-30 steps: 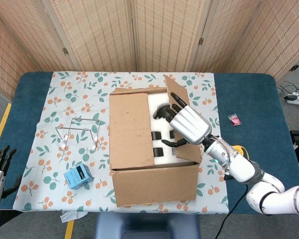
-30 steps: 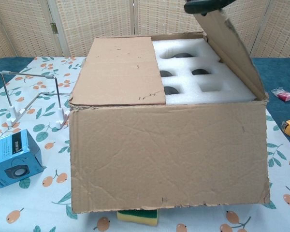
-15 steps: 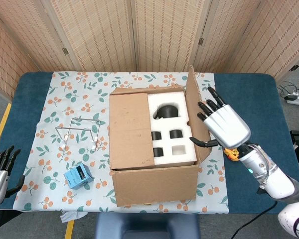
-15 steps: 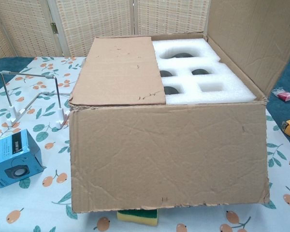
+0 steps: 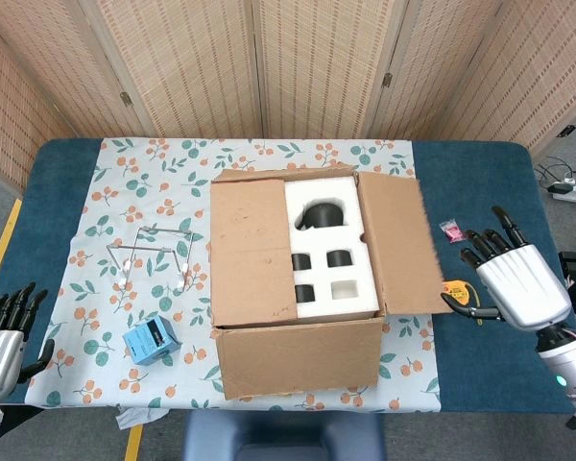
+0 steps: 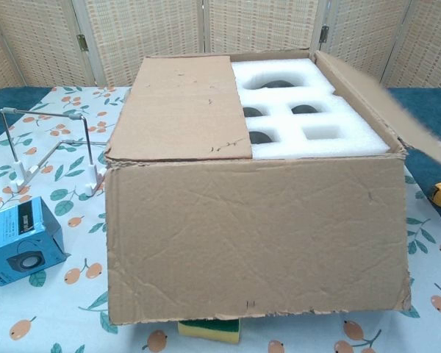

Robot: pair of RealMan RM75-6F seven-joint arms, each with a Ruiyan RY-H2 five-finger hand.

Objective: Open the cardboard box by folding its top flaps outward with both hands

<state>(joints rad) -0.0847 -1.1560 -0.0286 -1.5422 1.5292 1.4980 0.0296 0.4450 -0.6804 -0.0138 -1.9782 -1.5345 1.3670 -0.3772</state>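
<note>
At desk centre, the cardboard box [image 5: 298,298] is half open: the right flap [image 5: 396,245] is folded out toward 3 o'clock, foam insert [image 5: 331,252] exposed. The left flap [image 5: 252,252] lies flat, my remaining step. Right robot hand [image 5: 512,279] at 3 o'clock is spread and empty; left robot hand [image 5: 2,338] at 8 o'clock likewise.
</note>
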